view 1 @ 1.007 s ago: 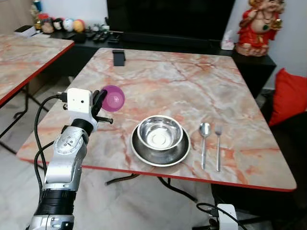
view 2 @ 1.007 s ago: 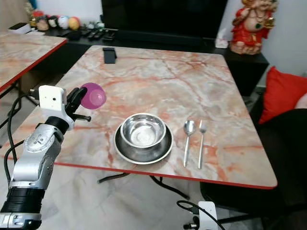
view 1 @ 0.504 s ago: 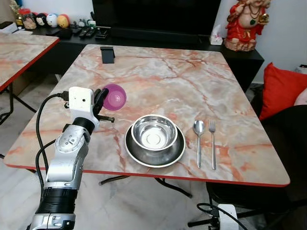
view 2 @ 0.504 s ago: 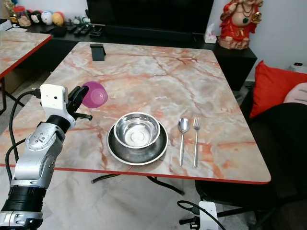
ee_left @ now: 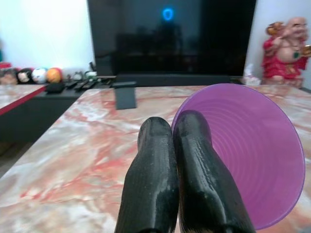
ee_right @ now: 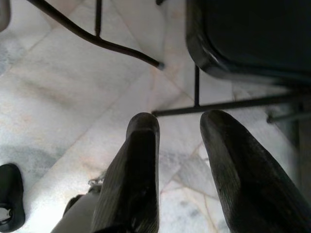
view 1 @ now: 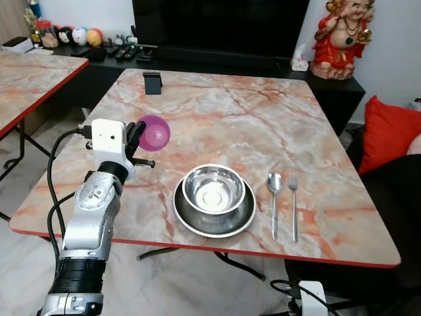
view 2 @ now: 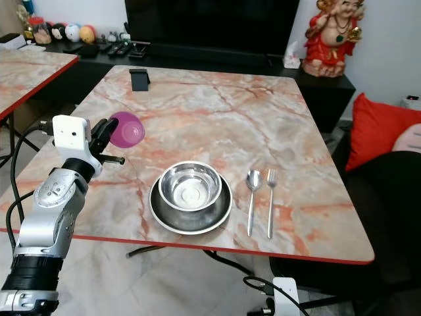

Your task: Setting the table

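Note:
My left gripper [view 1: 140, 133] is shut on the rim of a purple plastic cup [view 1: 155, 132], holding it tipped on its side above the left part of the marble table [view 1: 263, 118]. In the left wrist view the two black fingers [ee_left: 155, 160] press together on the cup's rim [ee_left: 252, 155]. A steel bowl [view 1: 214, 189] sits in a steel plate [view 1: 214, 219] near the front edge. A spoon [view 1: 275, 193] and a fork [view 1: 293, 201] lie side by side to the plate's right. My right gripper [ee_right: 180, 127] hangs open over the tiled floor.
A small black stand [view 1: 152, 82] is at the table's far left. A second marble table [view 1: 33, 72] stands to the left. Behind are a dark TV unit and a red figurine [view 1: 342, 36]. A red cushion [view 1: 389, 125] lies at the right; black chair legs [ee_right: 146, 56] are near the right gripper.
The whole picture has shifted, so the camera moved. The left gripper keeps the purple cup in the same raised pose; the tableware has not moved.

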Controlling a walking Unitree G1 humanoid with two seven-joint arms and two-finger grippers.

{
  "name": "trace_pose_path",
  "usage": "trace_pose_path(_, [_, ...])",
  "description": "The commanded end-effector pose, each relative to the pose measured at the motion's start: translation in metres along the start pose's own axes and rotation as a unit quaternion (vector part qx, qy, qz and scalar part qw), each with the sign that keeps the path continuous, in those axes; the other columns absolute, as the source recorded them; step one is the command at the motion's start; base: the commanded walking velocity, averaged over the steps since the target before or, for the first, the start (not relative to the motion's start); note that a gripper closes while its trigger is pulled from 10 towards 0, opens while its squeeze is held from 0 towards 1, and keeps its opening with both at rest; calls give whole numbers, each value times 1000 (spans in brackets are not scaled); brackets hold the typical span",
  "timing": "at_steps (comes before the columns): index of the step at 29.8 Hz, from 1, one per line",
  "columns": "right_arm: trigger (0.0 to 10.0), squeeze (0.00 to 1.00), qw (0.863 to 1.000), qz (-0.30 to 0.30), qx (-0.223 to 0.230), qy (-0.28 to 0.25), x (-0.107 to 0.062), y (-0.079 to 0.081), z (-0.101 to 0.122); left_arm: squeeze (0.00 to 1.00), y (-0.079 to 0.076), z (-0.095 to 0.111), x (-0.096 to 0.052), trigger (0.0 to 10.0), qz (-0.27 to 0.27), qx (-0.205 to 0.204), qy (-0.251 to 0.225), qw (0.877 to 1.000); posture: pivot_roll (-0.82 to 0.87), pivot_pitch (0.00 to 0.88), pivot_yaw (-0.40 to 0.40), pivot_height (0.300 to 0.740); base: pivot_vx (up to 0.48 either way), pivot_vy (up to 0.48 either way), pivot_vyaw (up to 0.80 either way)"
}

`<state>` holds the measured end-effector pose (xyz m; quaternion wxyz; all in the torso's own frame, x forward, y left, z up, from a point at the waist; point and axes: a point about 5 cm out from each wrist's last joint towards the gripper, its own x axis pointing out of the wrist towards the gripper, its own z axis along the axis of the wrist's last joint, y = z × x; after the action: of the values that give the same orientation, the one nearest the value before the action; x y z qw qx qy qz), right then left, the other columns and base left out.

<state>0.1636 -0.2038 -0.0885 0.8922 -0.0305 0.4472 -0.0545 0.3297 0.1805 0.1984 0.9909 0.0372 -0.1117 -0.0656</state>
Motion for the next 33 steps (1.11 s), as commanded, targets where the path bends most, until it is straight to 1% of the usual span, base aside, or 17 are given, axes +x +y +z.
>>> trace_pose_path(1, [10000, 0, 1000, -2, -1, -6, 0, -1, 3, 0, -3, 2, 3, 10000, -6, -5, 0, 1000, 115, 0, -59, 728, 349, 0, 0])
trace_pose_path(6, [10000, 0, 1000, -2, -1, -5, 0, -1, 3, 0, -4, 2, 3, 10000, -13, -6, -1, 1000, 115, 0, -59, 728, 259, 0, 0])
trace_pose_path(8, [10000, 0, 1000, -2, -1, -5, 1, -1, 3, 0, -5, 1, 3, 10000, -17, -12, 7, 1000, 116, 0, -61, 728, 0, 0, 0])
trace_pose_path(11, [10000, 0, 1000, -1, -1, -6, 1, -1, 3, 0, -7, 3, 5, 10000, -29, -32, 12, 999, 117, 0, -62, 728, 0, 0, 0])
trace_pose_path(12, [10000, 0, 1000, -1, -1, -6, 1, -1, 3, 0, -8, 3, 5, 10000, -38, -33, 19, 999, 117, 0, -63, 728, 0, 0, 0])
trace_pose_path(13, [10000, 0, 1000, 0, -2, -6, 1, -1, 4, 0, -10, 4, 7, 10000, -48, -46, 29, 997, 117, 0, -63, 728, 0, 0, 0])
trace_pose_path(14, [10000, 0, 1000, 0, -2, -6, 1, -1, 4, 0, -10, 4, 7, 10000, -48, -46, 29, 997, 117, 0, -63, 728, 0, 0, 0])
trace_pose_path(16, [10000, 0, 1000, 0, -3, -6, 1, -1, 4, 0, -9, 1, 10, 10000, -47, -42, 66, 996, 118, 0, -64, 728, 0, 0, 0])
trace_pose_path(20, [10000, 0, 1000, 1, -5, -6, 1, -2, 3, 0, -8, 0, 15, 10000, -46, -55, 115, 991, 121, 0, -68, 728, 0, 0, 0])
trace_pose_path(22, [10000, 0, 1000, 2, -6, -5, 1, -2, 3, 0, -12, 8, 18, 10000, -64, -79, 120, 987, 122, 0, -70, 728, 0, 0, 0])
trace_pose_path(23, [10000, 0, 1000, 2, -7, -5, 1, -2, 4, 0, -14, 15, 21, 10000, -80, -85, 117, 986, 122, 0, -70, 728, 0, 0, 0])
trace_pose_path(25, [10000, 0, 1000, 3, -7, -5, 1, -2, 4, 0, -15, 18, 21, 10000, -92, -91, 122, 984, 122, 0, -71, 728, 0, 0, 0])
trace_pose_path(28, [10000, 0, 1000, 3, -7, -5, 1, -2, 4, 0, -15, 20, 24, 10000, -101, -83, 144, 981, 121, 0, -71, 728, 0, 0, 0])
trace_pose_path(29, [10000, 0, 1000, 3, -7, -5, 1, -2, 4, 0, -14, 20, 24, 10000, -101, -82, 147, 981, 121, 0, -71, 728, 0, 0, 0])
trace_pose_path(31, [10000, 0, 1000, 4, -8, -5, 1, -2, 4, 0, -11, 21, 27, 10000, -93, -73, 168, 979, 124, 0, -73, 728, 0, 0, 0])
trace_pose_path(32, [10000, 0, 1000, 4, -8, -5, 1, -2, 4, 0, -11, 21, 27, 10000, -93, -73, 168, 979, 124, 0, -73, 728, 0, 0, 0])
trace_pose_path(33, [10000, 0, 1000, 4, -8, -5, 1, -2, 4, 0, -11, 22, 29, 10000, -95, -57, 183, 977, 131, 0, -76, 728, 0, 0, 0])
